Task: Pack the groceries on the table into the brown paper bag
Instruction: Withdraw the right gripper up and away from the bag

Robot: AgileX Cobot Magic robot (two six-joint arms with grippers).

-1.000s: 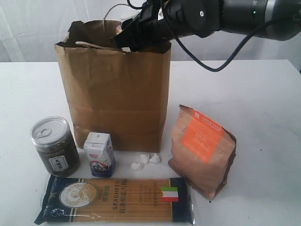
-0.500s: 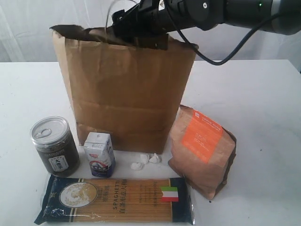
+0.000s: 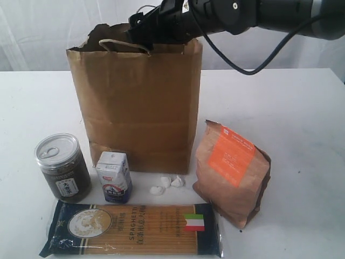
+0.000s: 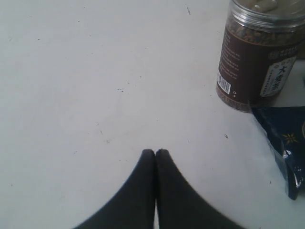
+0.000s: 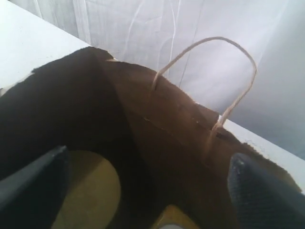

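Note:
The brown paper bag (image 3: 137, 102) stands upright at the middle back of the table (image 3: 302, 108). My right gripper (image 3: 143, 29) hangs over its open mouth; in the right wrist view this gripper (image 5: 147, 191) is open and holds nothing. Down inside the bag (image 5: 157, 119) lie a gold lid (image 5: 90, 191) and a yellow item (image 5: 174, 220). In front of the bag stand the dark jar (image 3: 62, 167) and the white-blue carton (image 3: 114, 176), with the spaghetti pack (image 3: 132, 229) lying flat and the orange-labelled pouch (image 3: 232, 172) to the right. My left gripper (image 4: 155, 151) is shut and empty over bare table (image 4: 71, 71), apart from the dark jar (image 4: 259, 57).
Small white crumpled bits (image 3: 168, 182) lie at the bag's foot. A pale cord handle (image 5: 224, 76) arches over the bag's far rim. One corner of the spaghetti pack (image 4: 286, 148) lies beside the jar. A white curtain hangs behind the table.
My right gripper has stayed at the bag's mouth and opened wider. The bag bulged and swayed to the right, then settled upright again.

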